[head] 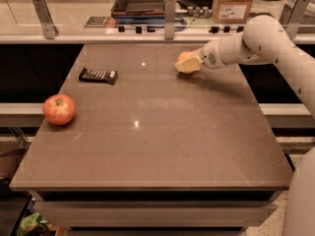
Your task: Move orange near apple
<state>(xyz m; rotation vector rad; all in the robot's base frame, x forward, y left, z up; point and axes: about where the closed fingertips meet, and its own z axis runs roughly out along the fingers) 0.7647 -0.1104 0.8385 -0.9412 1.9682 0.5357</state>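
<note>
Gripper [189, 63]: at the far side of the table [162, 151], right on the orange. I can't tell if it is squeezing.
Orange [182, 57]: mostly hidden, only a bit peeks out.
Feel: I think it is light, firm and round, so it may roll. Hold it across the middle.
Apple [59, 109]: by the left edge, well apart.

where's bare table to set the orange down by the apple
Bare tabletop runs right of the apple and in front of the dark packet, across the whole near half. Only crowding: far right, where the claw is at the orange.
</note>
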